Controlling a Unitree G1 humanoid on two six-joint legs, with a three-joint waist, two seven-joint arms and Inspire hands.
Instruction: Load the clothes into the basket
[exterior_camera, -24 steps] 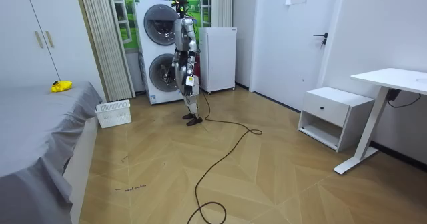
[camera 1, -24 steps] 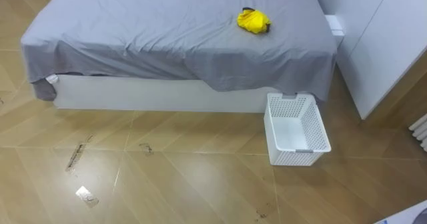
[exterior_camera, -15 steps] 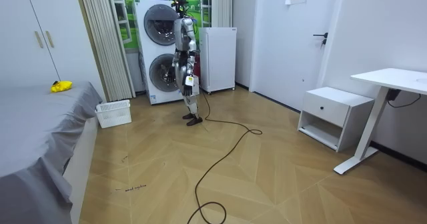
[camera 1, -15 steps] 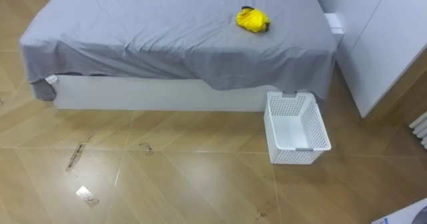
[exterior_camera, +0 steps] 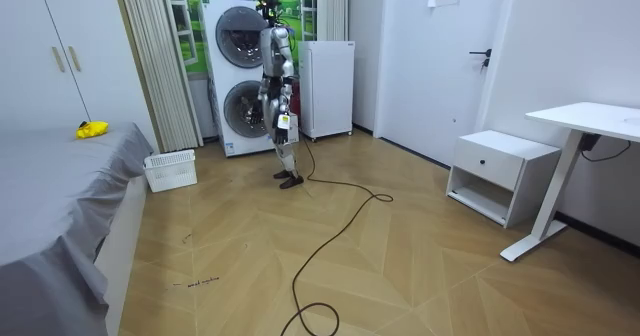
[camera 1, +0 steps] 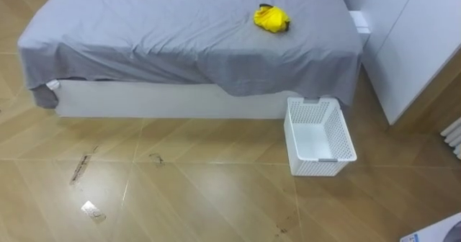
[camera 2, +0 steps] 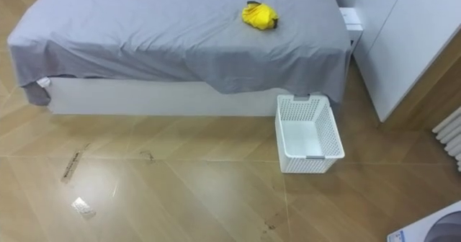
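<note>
A bundled yellow garment lies on the grey-sheeted bed, near its far right side. A white perforated basket stands on the wooden floor against the bed's right front corner, with nothing in it. In the room view I stand in front of the stacked washing machines, a few steps from the basket, facing the bed. My arms hang by my sides there, the left hand nearer the camera, the right hand behind my body.
A white wardrobe rises right of the bed, with a pleated curtain beside it. A small scrap lies on the floor at lower left. A white bedside cabinet and a desk stand at the room view's right.
The eye view has shifted slightly, so the camera moved. Garment, basket and my stance in the room view are as before.
</note>
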